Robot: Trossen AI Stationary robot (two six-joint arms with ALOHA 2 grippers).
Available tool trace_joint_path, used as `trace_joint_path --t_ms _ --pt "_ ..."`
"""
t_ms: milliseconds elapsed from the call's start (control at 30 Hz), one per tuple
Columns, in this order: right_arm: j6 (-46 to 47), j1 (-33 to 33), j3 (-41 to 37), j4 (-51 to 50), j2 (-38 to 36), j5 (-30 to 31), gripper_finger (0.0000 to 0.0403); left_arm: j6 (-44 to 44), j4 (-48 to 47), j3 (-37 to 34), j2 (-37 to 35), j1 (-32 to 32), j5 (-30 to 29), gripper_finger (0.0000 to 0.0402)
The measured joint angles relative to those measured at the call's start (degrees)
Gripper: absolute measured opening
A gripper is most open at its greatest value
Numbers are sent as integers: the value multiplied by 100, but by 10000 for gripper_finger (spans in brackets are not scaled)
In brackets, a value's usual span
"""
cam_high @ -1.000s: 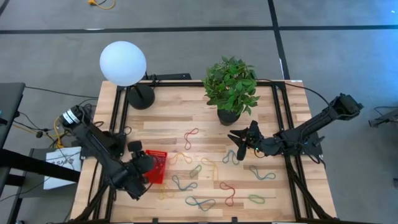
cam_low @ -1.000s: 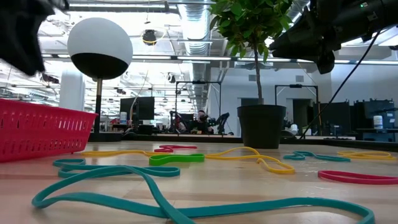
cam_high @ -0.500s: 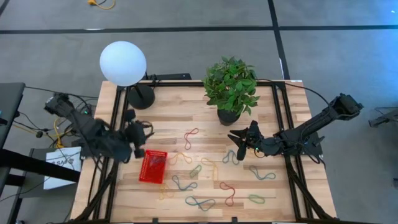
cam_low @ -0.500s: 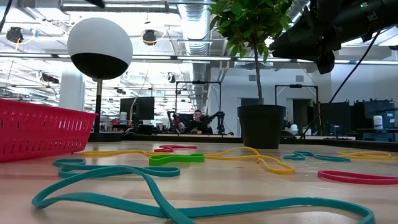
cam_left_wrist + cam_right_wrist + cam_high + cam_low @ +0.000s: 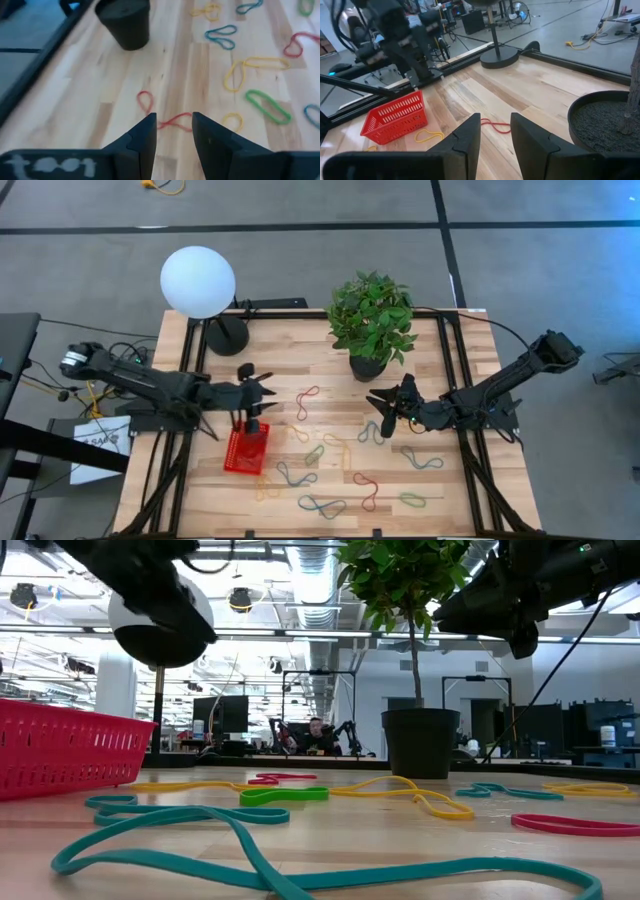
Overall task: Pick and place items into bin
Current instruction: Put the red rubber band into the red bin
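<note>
Loops of thin rubber band, scattered flat across the table (image 5: 290, 355) beyond both tools; red mesh bin (image 5: 246, 450) just behind and below the left tool (image 5: 258, 386). Left tool fingers (image 5: 148, 136) parted by a narrow gap, holding nothing, poised above the wood. Straight ahead of it, close past the fingertips, a red loop (image 5: 145, 101) twisted into a figure-eight; farther ahead, yellow, green and teal ones. Right tool (image 5: 383, 406) high over the table beside the plant pot (image 5: 366, 367), likewise slightly open and empty, with a teal loop (image 5: 370, 430) lying below it.

Probably almost weightless, limp and a little grippy; no risk of breakage, but bound to droop, stretch and snag on the mesh. Lying flush on the wood, so hard to get under. Best taken at the crossing of the figure-eight, where two strands stack and stand proud, fingers straddling the band and pressed down to the wood before closing. Likely to dangle once lifted, so worth carrying high over the bin rim.
</note>
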Motion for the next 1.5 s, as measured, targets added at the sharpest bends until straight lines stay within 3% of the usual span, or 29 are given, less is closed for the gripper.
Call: trace_joint_path --t_ms 133,367,600,900,1167,1333,1500 --pt "0 0 -1 0 0 0 103 72 841 -238 538 317 411 117" --pt "-147 -15 0 4 -2 6 103 318 1745 -252 1818 746 524 117" --pt "-294 -81 2 39 -1 11 103 328 2906 -235 2752 1274 1620 117" --pt "-1455 -459 2 694 0 10 103 485 2628 536 3717 1853 1925 117" --pt "-2289 -599 2 1462 -7 4 103 264 2140 931 4479 1873 2026 117" --pt "-2295 -623 2 1462 -7 2 103 222 2033 928 4477 1855 1402 117" --pt "-2302 -632 2 1462 -7 8 103 91 2007 919 4457 1913 1266 117"
